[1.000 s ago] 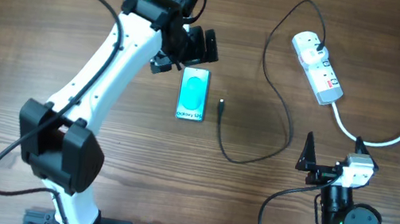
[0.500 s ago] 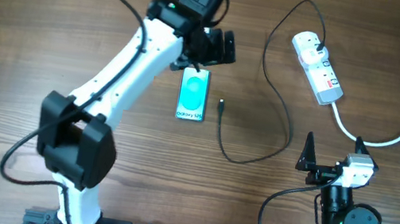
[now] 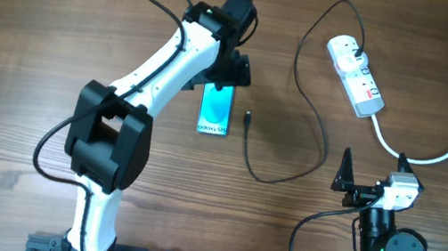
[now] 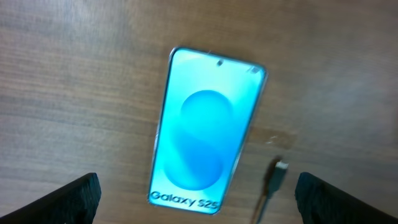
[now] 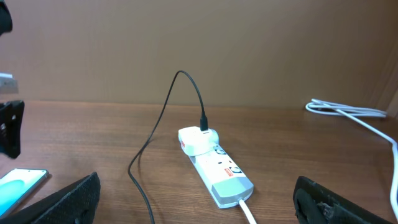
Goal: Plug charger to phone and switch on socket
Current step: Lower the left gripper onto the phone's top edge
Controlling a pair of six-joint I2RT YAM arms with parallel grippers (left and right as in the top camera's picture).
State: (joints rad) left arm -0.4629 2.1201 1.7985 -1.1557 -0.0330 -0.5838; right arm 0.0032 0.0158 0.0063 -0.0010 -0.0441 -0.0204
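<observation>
Overhead: seeing left gripper (image 3: 228, 76) spread wide over top end of phone (image 3: 216, 113), empty; charger (image 3: 247, 118) tip just beside phone; socket (image 3: 356, 74) well away from phone. Left wrist: fingers (image 4: 74, 198) flanking phone's lower end, no contact. Right wrist: right gripper (image 5: 198, 193) released, empty, far from phone.

Your lit teal phone (image 3: 216, 111) lies flat, the charger (image 3: 247, 120) tip loose just beside it, the white socket (image 3: 356, 74) well apart.
</observation>
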